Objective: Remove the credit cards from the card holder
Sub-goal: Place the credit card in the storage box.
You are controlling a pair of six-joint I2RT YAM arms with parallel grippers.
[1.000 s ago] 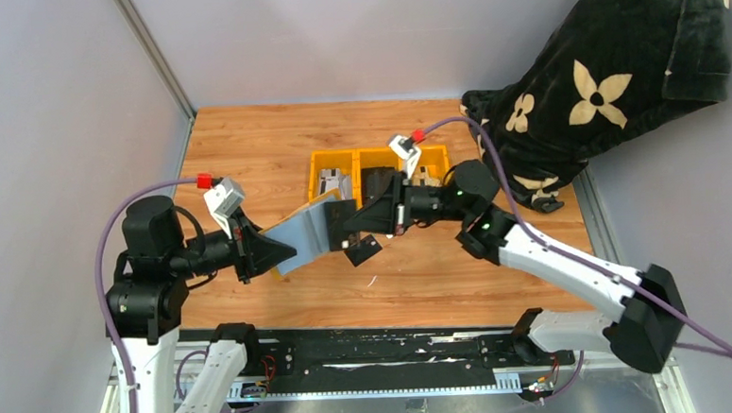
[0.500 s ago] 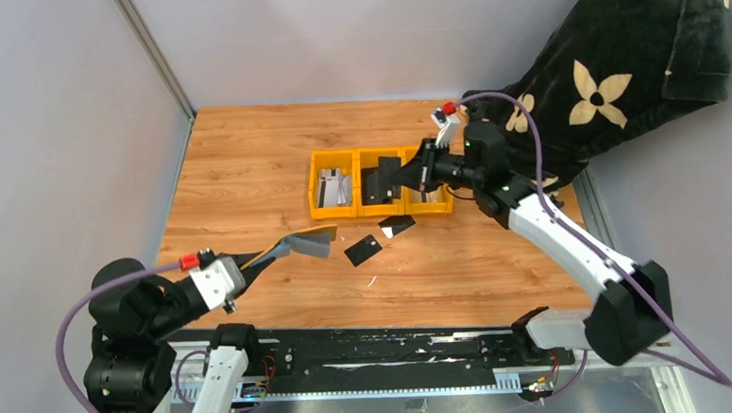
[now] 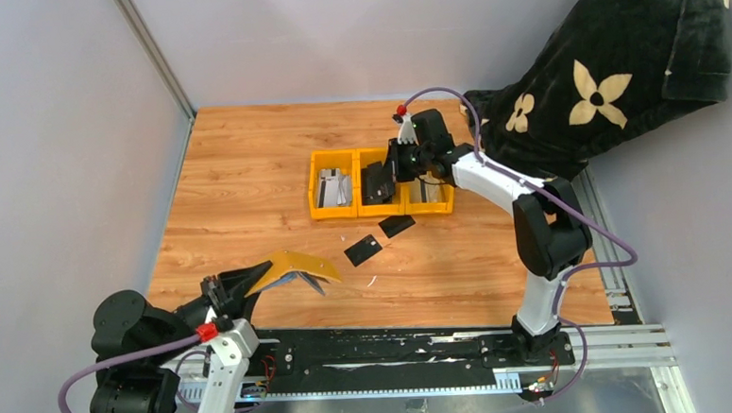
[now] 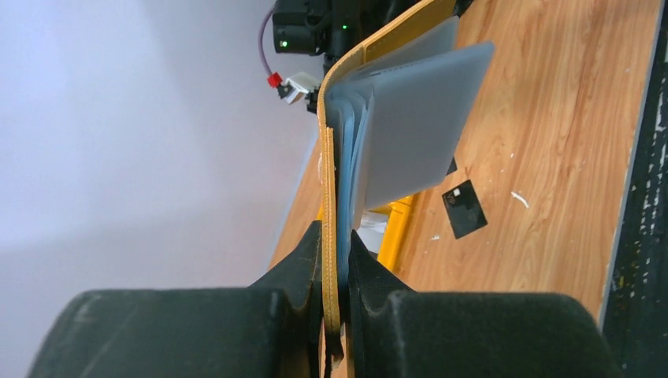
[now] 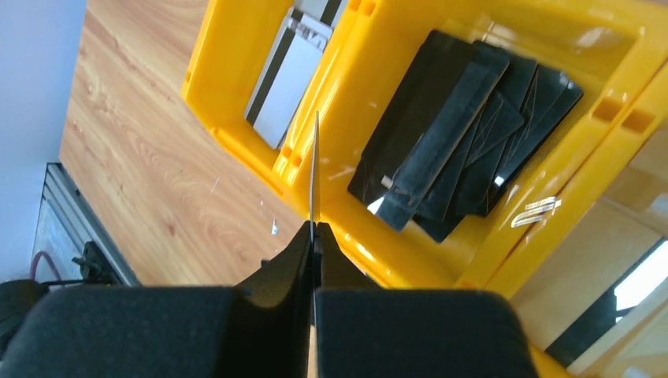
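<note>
Your left gripper [image 4: 335,236], lower centre, pinches the floppy card holder [image 4: 410,126] by its edge; right gripper [image 5: 313,230] clamps a thin card [image 5: 316,165], probably stiff, slick.

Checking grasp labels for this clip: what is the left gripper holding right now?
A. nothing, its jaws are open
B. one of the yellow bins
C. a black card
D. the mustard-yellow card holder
D: the left wrist view shows the left gripper clamped on the leather edge of the card holder, its grey-blue lining fanned out; the right gripper pinches only a thin card.
</note>
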